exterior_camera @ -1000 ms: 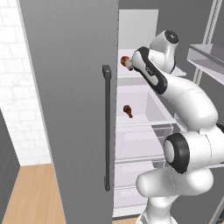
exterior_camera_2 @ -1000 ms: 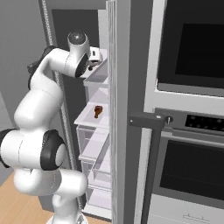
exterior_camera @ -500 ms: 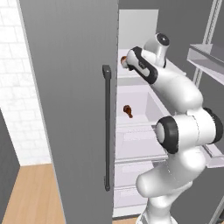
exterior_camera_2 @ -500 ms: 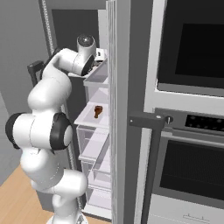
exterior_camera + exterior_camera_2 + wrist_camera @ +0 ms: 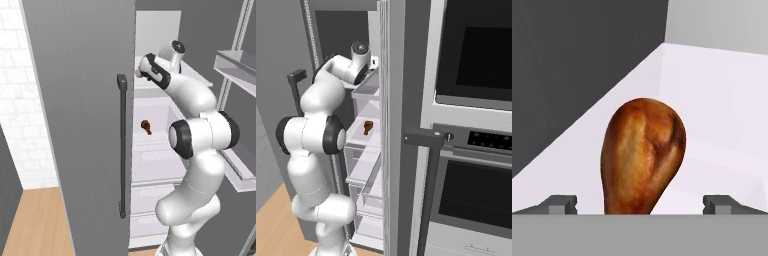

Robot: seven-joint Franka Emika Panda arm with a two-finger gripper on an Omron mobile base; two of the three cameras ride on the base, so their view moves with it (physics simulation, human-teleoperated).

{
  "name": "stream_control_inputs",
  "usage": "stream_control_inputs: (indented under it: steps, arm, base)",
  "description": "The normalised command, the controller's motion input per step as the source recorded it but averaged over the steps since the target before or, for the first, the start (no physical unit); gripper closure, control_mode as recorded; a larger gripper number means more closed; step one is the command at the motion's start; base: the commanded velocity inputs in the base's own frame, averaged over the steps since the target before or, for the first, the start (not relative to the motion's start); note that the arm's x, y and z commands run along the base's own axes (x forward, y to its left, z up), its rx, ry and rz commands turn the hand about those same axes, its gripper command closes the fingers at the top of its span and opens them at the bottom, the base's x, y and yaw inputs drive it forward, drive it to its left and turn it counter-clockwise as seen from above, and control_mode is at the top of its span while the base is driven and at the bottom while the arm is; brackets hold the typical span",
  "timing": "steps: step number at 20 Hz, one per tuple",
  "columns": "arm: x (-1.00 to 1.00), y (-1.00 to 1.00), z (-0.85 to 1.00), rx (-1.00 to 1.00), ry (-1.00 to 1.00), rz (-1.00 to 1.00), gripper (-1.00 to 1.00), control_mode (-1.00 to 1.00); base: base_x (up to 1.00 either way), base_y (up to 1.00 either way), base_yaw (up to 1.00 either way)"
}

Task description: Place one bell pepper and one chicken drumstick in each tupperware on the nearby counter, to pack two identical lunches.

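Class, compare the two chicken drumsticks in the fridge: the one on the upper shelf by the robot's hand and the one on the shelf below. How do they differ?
The upper drumstick lies between the open tool's fingertips, ungripped; the lower drumstick lies alone, away from the arm. The upper one fills the hand view, its thick end showing; the lower one looks small in both base views. Both are glossy brown and rest on white fridge shelves.
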Motion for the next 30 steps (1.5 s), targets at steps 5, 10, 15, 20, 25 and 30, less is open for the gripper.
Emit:
stream_control_inputs:
  steps: [5,10,15,20,25,30]
  arm:
    - [0.09,0.13,-0.37,-0.06,0.0,0.02,-1.0,-1.0]
    - [0.13,0.18,-0.34,-0.06,0.0,0.03,1.0,-1.0]
    - [0.17,0.05,-0.31,-0.03,0.0,0.02,1.0,-1.0]
    - [-0.08,-0.02,-0.27,0.0,0.0,0.01,1.0,-1.0]
    - [-0.94,-0.03,-0.05,0.0,-0.04,-0.06,1.0,-1.0]
    - [-1.0,0.0,0.0,0.0,-0.12,-0.19,1.0,-1.0]
  base:
    - [0.0,0.0,0.0]
    - [0.0,0.0,0.0]
    - [0.0,0.0,0.0]
    - [0.0,0.0,0.0]
    - [0.0,0.0,0.0]
    - [0.0,0.0,0.0]
